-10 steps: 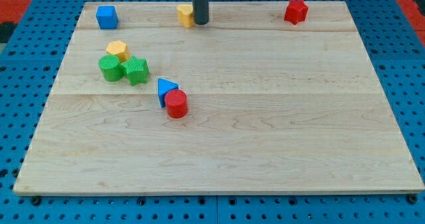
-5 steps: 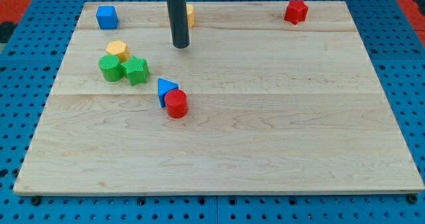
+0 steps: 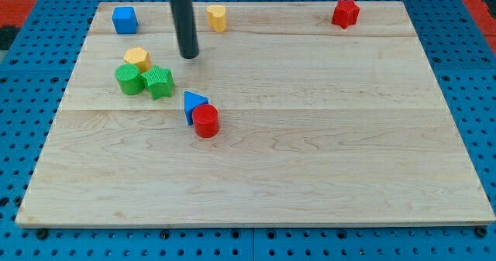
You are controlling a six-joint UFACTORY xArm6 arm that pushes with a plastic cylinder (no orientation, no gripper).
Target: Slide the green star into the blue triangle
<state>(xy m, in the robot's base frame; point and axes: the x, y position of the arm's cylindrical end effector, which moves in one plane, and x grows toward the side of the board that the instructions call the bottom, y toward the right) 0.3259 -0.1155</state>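
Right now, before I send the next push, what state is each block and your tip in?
My tip: down on the board, touching no block, toward the view's top right of the green star.
Green star: touching the green cylinder, apart from the blue triangle.
Green cylinder: upright.
Yellow hexagon: just behind the green pair.
Blue triangle: against the red cylinder.
Red cylinder: upright.
Blue cube, yellow block, red star: each alone.

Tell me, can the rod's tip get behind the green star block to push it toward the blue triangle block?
Probably not. My tip sits above and right of the green star block, with bare board between. But the green cylinder block and yellow hexagon block crowd its far side from the blue triangle block.
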